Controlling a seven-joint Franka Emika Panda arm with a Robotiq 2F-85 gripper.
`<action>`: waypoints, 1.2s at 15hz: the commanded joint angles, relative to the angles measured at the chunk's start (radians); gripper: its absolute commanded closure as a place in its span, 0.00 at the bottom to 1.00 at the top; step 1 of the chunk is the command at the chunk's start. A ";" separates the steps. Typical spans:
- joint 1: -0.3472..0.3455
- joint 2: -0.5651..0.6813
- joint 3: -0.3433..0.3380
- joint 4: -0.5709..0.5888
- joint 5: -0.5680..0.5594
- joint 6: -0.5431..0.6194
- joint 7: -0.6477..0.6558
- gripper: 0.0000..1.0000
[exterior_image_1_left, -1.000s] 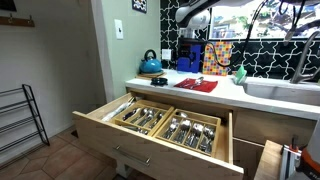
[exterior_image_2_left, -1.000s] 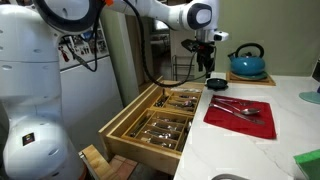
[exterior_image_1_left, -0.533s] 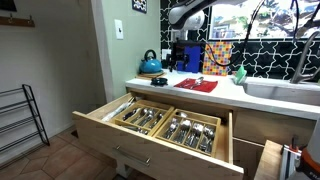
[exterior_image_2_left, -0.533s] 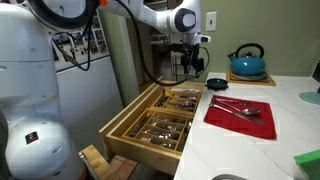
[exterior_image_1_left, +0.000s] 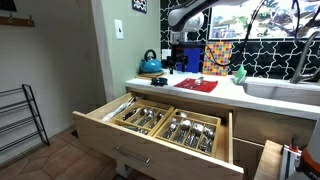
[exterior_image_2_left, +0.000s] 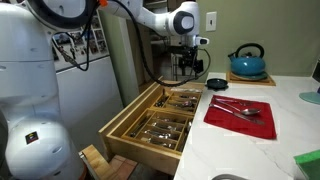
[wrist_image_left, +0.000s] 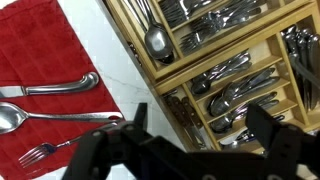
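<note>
While the gripper (wrist_image_left: 190, 135) hangs above the counter edge, we read its jaws as spread wide and empty. In the wrist view the knife (wrist_image_left: 55, 88), spoon (wrist_image_left: 40, 115) and fork (wrist_image_left: 35, 152) lie side by side on the red cloth (wrist_image_left: 40, 45), left of the open drawer (wrist_image_left: 143, 58) with its filled cutlery trays. We judge the step to be an approach between cloth and drawer, with nothing grasped yet. The next move calls for a descent centred on one handle, jaws across its width, clear of the neighbouring pieces.
</note>
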 joint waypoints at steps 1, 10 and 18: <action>0.002 0.016 0.000 0.014 -0.028 -0.009 0.003 0.00; 0.082 0.095 0.127 0.012 -0.043 0.057 -0.306 0.00; 0.084 0.259 0.237 0.081 0.012 0.186 -0.651 0.00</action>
